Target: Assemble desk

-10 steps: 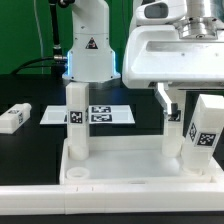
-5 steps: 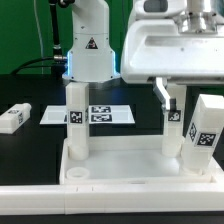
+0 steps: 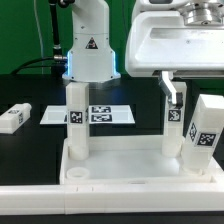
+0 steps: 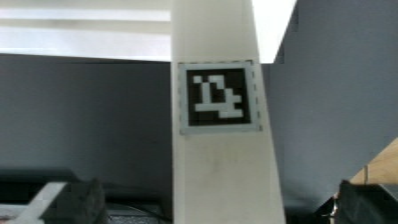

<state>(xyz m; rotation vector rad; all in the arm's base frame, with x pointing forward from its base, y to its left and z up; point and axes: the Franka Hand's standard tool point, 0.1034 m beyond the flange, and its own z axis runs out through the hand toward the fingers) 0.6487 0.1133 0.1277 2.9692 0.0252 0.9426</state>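
Observation:
The white desk top lies rim up at the front. One tagged leg stands upright in its far corner on the exterior view's left. A second leg stands in the far corner toward the right. A third leg stands at the right edge, nearer the camera. My gripper is around the second leg's upper part, with one finger showing. In the wrist view that leg runs between my fingers with a gap on each side. The gripper is open and holds nothing.
A loose tagged leg lies on the black table at the exterior view's left. The marker board lies flat behind the desk top. The arm's base stands at the back. A white border bar runs along the front.
My gripper has risen straight up along the second leg. The leg stays upright in its socket and nothing else has moved.

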